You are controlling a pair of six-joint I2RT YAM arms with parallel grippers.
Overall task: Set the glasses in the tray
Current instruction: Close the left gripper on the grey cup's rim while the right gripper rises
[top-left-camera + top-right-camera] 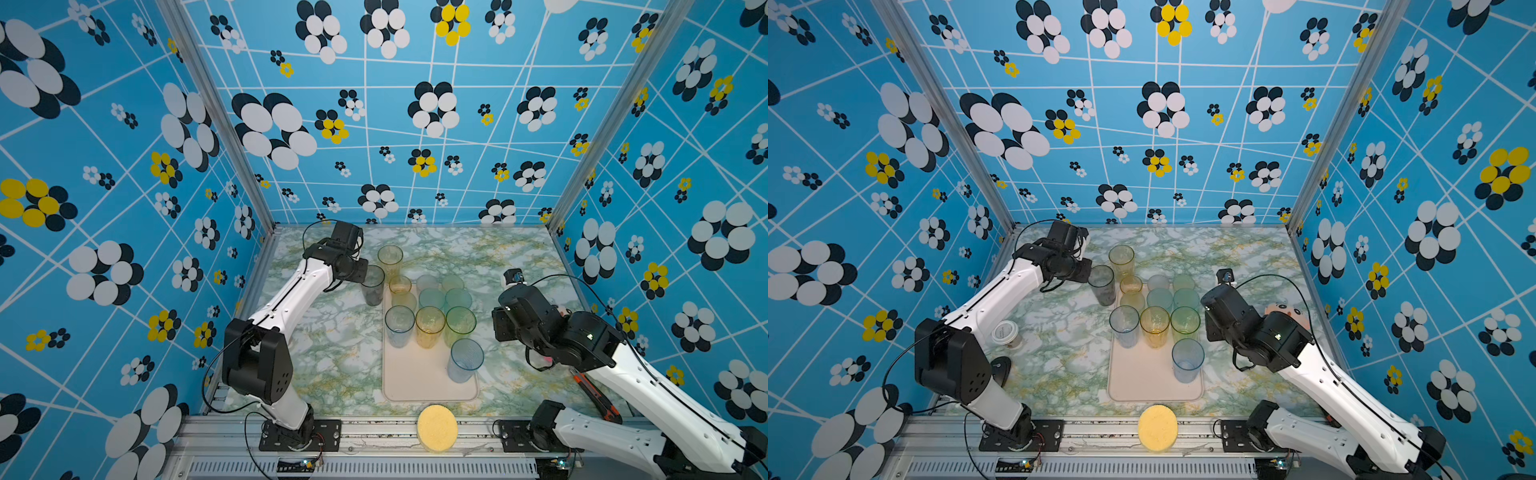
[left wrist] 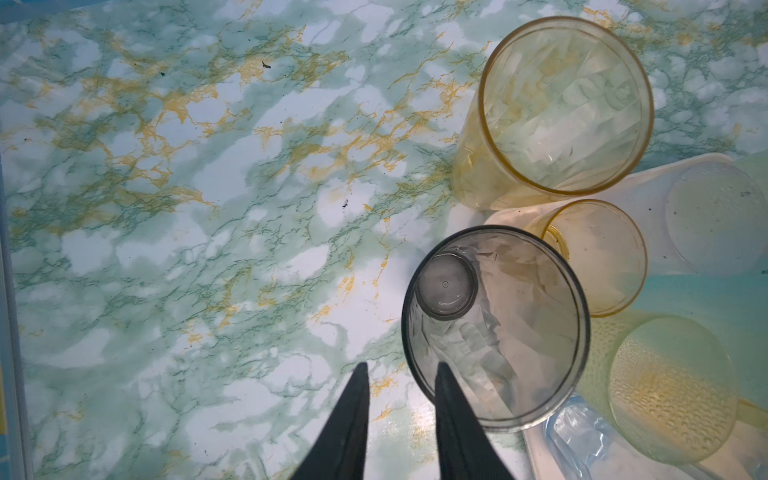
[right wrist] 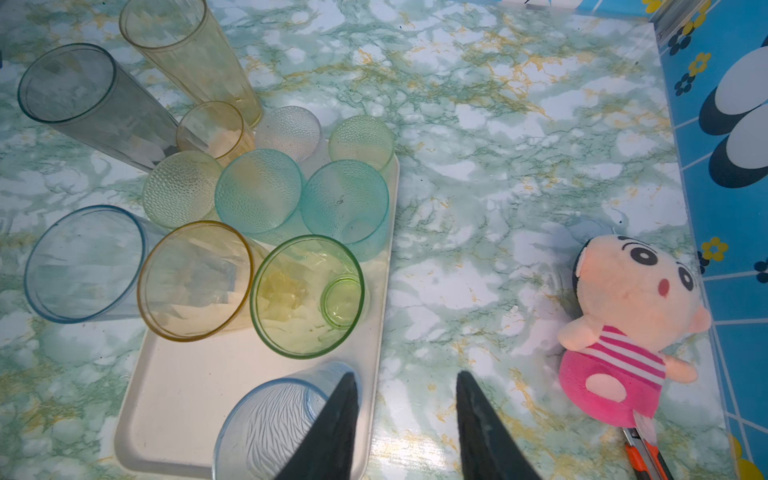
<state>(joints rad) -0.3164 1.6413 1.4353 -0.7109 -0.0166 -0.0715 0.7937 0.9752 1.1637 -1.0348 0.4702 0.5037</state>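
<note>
My left gripper (image 2: 401,370), jaws part-open, straddles the rim of the smoky grey tumbler (image 2: 511,345), standing on the table (image 1: 328,357) just beside the tray (image 1: 415,384). Thin, light, slippery plastic, I judge: pinch the wall gently. My right gripper (image 3: 407,380) hangs open, empty, over the table right of the tray.

Lab test cell: alu frame (image 1: 216,108), printed flower walls (image 1: 415,124), bolted-down robot arms (image 1: 291,295).
</note>
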